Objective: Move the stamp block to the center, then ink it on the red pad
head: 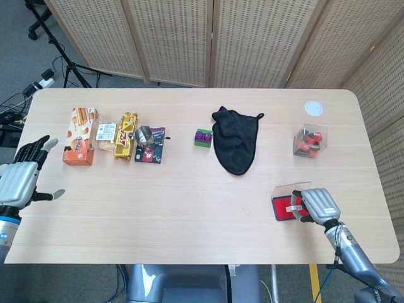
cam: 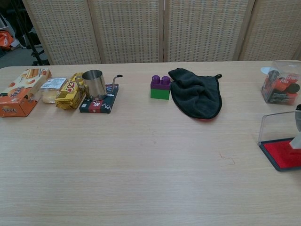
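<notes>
The red ink pad (head: 282, 209) lies open near the table's front right, its clear lid (cam: 277, 126) standing up behind it. My right hand (head: 320, 204) grips the white stamp block (head: 294, 207) and holds it down on the pad's right part. In the chest view only a sliver of the stamp block (cam: 297, 141) shows at the frame's right edge, touching the red ink pad (cam: 283, 153). My left hand (head: 19, 180) hovers at the table's left edge with fingers spread, holding nothing.
A black cloth (head: 236, 140) lies at centre back with a green and purple block (head: 202, 137) beside it. Snack boxes (head: 81, 135) and a metal cup (head: 143, 135) sit at the left. A clear box of red items (head: 309, 140) and a white disc (head: 314, 108) are at the back right.
</notes>
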